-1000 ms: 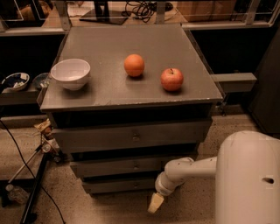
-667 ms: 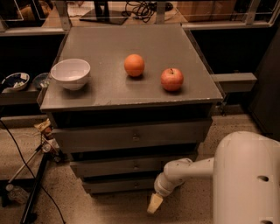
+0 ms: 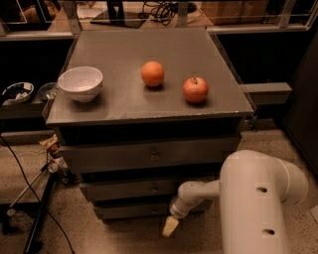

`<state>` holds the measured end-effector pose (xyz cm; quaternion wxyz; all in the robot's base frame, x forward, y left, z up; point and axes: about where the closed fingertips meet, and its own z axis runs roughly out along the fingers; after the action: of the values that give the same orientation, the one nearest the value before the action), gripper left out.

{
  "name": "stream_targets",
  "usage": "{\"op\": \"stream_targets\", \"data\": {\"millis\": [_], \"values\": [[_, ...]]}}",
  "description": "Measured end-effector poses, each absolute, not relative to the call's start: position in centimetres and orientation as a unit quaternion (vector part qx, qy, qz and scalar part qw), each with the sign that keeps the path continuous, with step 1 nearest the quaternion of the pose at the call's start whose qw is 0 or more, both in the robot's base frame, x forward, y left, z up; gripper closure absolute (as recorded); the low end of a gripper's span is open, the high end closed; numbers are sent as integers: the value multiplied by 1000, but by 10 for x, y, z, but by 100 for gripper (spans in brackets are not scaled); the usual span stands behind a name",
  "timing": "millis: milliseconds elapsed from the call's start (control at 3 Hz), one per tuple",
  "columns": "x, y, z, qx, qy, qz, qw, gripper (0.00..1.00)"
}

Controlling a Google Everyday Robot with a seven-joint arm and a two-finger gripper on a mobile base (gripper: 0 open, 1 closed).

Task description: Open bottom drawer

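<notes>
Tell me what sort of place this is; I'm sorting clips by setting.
Likely a lab or office: a grey drawer cabinet holding a bowl, a desk with cables behind. The gripper hangs low before the bottom drawer.

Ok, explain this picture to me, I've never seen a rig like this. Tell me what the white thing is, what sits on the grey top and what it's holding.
The big white shape is a robot's arm, seen by one camera looking down at the front of a grey cabinet with three drawers. At the arm's end is its hand, the pale tip low near the floor, just in front of the bottom drawer, the slimmest one. On the cabinet top sit a white bowl, an orange and a red apple. I see nothing in the hand.
</notes>
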<state>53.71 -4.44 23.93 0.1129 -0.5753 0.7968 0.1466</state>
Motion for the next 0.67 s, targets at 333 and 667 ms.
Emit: {"op": "stream_targets", "data": {"millis": [333,667], "values": [[560,-31,227,-578,793,145,125,0],[559,-25,214,-582,791,154,111,0]]}}
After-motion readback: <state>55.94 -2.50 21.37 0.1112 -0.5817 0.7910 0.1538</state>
